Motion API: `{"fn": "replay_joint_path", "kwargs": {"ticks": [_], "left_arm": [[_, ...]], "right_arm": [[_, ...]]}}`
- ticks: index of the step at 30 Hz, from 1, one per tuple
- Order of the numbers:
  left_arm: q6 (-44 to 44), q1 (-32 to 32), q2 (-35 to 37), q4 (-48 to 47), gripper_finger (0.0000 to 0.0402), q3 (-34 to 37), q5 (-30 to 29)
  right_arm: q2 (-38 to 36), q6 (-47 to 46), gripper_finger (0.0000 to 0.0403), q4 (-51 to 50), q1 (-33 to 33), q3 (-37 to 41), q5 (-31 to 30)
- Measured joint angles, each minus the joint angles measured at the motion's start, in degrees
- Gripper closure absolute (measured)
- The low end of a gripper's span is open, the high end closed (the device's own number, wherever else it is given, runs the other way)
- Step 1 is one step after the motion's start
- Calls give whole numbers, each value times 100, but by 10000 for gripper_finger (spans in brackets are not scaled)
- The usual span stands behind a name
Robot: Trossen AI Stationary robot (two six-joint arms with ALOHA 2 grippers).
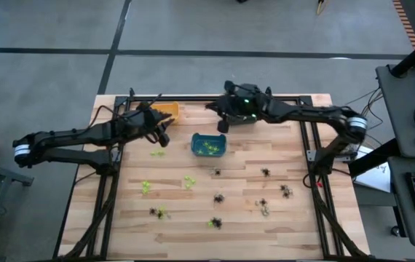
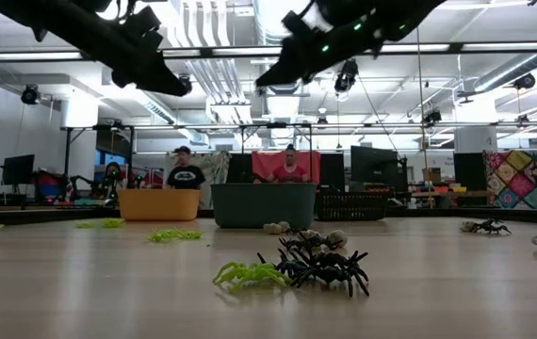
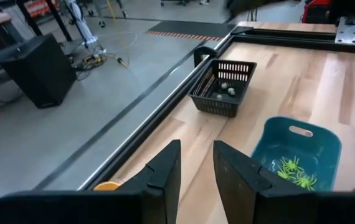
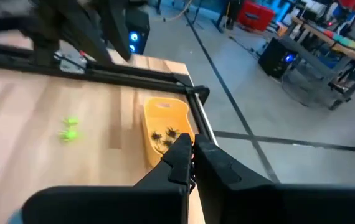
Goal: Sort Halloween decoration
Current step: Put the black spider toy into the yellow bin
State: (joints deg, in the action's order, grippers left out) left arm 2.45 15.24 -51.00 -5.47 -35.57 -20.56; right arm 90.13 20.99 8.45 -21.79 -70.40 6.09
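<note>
While both arms are hanging above the far half of the desk (image 1: 280,218), one dark spider is being carried: the left pincer (image 1: 162,137) is hovering near the orange bin (image 1: 166,110) with its fingers (image 3: 165,171) standing narrowly apart and empty, and the right pincer (image 1: 222,124) is poised by the black basket (image 3: 223,87) with its jaws closed on the spider. The teal bin (image 1: 209,145) is already holding several lime spiders, the orange bin some dark ones, the basket a few pale pieces. The remaining Halloween decoration (image 1: 217,198) is lying scattered over the near half of the desk, green toward the left, black and pale toward the right. These trinkets are looking feather-light, with springy, thin plastic legs that would probably slip or flick away, so pinching across the compact body seems wiser. Their legs are splaying all round, giving no clear long axis or heading.
</note>
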Motion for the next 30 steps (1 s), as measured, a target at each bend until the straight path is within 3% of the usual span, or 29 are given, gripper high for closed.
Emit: {"fn": "replay_joint_path", "kwargs": {"ticks": [14,30], "left_arm": [[432,122,142,30,324,-2,-13],[146,131,340,-278,324,-6,-9]], "right_arm": [[2507,-210,394,-33,-187,-2198,72],[3799,-1082,394,-812,-290,-4110,202]]}}
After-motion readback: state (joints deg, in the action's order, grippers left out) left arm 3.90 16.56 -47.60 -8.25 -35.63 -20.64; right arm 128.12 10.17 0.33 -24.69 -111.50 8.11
